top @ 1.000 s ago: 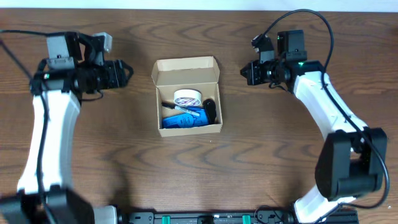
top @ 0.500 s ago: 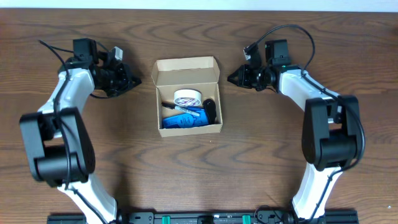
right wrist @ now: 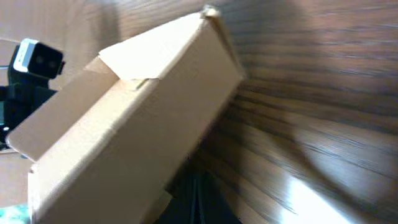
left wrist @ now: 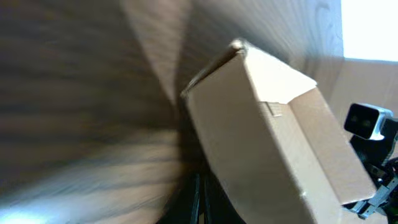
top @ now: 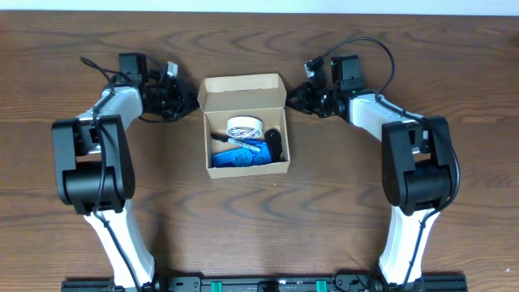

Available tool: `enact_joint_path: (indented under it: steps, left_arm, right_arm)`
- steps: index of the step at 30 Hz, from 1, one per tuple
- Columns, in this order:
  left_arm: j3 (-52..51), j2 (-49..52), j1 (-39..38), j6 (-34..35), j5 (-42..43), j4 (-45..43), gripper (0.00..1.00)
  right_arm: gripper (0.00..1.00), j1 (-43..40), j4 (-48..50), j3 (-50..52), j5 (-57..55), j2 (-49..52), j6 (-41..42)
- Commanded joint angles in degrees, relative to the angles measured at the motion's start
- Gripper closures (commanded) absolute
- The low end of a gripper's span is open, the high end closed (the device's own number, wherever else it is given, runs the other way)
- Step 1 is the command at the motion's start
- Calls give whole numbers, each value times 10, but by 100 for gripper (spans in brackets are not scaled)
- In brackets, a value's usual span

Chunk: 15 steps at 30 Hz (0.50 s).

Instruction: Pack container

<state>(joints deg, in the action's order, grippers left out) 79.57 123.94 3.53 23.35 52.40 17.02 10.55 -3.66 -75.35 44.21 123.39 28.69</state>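
Cardboard box point(top: 242, 84) sits between the shut, empty left gripper point(top: 186, 103) and right gripper point(top: 294, 96) — likely light, thin-walled, crushable; best taken by its stiffer side walls.

— What does everything stand on?
— A desk point(top: 259, 227) of dark brown wood, its grain running side to side in long wavy bands.
— And beyond it?
— A pale, bright strip point(top: 243, 5) runs along the far edge, and a black rail point(top: 259, 284) lies at the near one. Up close the wood carries a soft whitish sheen point(right wrist: 323, 186)
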Motion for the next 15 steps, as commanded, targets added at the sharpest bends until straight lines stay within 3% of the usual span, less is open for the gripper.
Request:
enact_joint_path:
  steps: [1, 6, 15]
  left_arm:
    - [30, 10, -13, 11, 18, 3, 94]
    - [42, 10, -14, 11, 19, 3, 95]
    - [85, 10, -14, -32, 64, 8, 94]
  right_arm:
    - [98, 4, 14, 1, 17, 24, 43]
    - [98, 4, 50, 1, 33, 26, 45]
    - [98, -9, 197, -2, 137, 26, 45]
